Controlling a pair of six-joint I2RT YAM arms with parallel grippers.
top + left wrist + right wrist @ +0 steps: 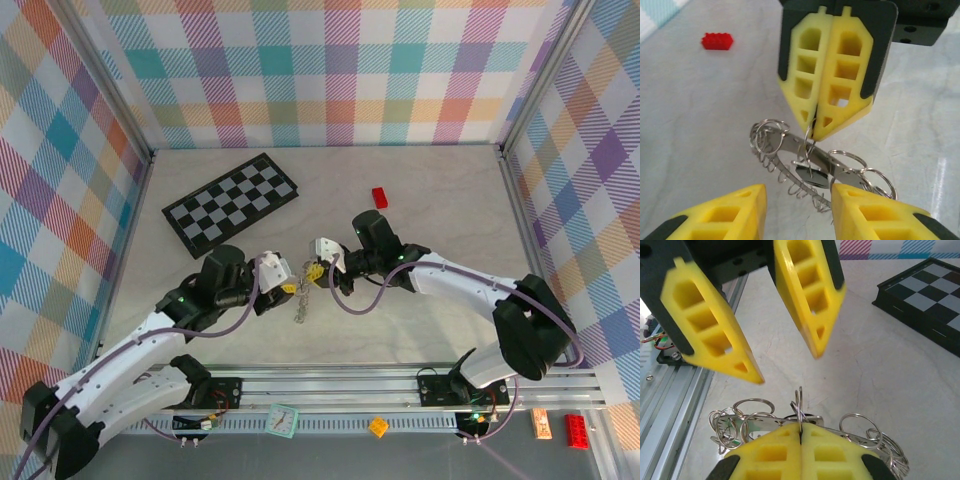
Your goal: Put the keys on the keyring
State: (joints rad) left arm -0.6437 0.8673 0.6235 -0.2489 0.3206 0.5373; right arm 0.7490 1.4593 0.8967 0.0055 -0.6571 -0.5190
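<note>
Two grippers tip to tip at mid-table, over one keyring point(790, 147): a bunch of thin wire loops on a metal strap, hanging above the surface. Right gripper point(814, 131) pinched shut on one upright loop. Left gripper point(797, 187) with fingers apart, just beside the bunch, gripping nothing. One red brick point(717, 41) and one chessboard point(230, 203) farther back. Pale mottled table point(420, 200), three plaid walls point(330, 70), aluminium rail point(400, 385) at near edge.

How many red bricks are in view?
2. One brick lies on the table beyond the right arm; the other sits past the rail, near right corner. Arms may hide more.
</note>
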